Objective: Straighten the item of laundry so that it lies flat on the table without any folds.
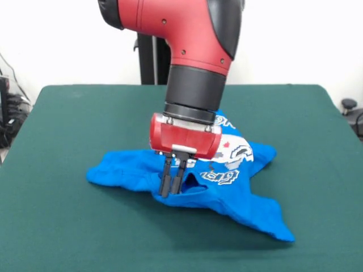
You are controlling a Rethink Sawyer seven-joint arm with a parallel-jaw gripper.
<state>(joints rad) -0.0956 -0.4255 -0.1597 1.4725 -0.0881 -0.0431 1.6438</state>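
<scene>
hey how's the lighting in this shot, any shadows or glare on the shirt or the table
Front view: even, soft light, no glare on the green table; a faint shadow lies under the raised folds of the blue T-shirt, darkest below its near edge; the gripper is slightly soft, its black fingers close together on the cloth; the white wall behind looks bright.

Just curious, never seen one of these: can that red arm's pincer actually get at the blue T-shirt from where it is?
Probably yes. The pincer is already down on the crumpled blue T-shirt near its collar, its fingers close together, and nothing else lies on the green table to block it.
</scene>
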